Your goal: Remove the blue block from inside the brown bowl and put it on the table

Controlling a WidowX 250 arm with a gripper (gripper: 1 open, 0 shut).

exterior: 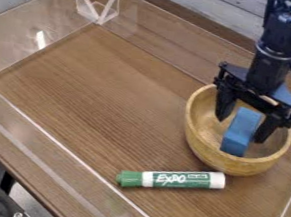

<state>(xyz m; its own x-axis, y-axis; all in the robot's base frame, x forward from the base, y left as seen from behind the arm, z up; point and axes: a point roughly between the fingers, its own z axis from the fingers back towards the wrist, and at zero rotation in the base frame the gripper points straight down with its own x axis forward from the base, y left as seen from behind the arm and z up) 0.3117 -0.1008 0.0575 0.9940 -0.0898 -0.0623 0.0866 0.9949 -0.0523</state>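
Note:
The blue block [242, 135] lies lengthwise inside the brown bowl [206, 139] at the right side of the table [110, 96]. My gripper [256, 111] hangs straight down over the bowl, open, with one black finger [225, 99] left of the block's top and the other to its right. The fingers straddle the upper part of the block; I cannot tell whether they touch it. The block's top edge is partly hidden behind the gripper.
A green-and-white Expo marker [170, 179] lies on the table in front of the bowl. Low clear acrylic walls [36, 41] border the tabletop, with a clear bracket [95, 5] at the back left. The table's right edge runs close beside the bowl.

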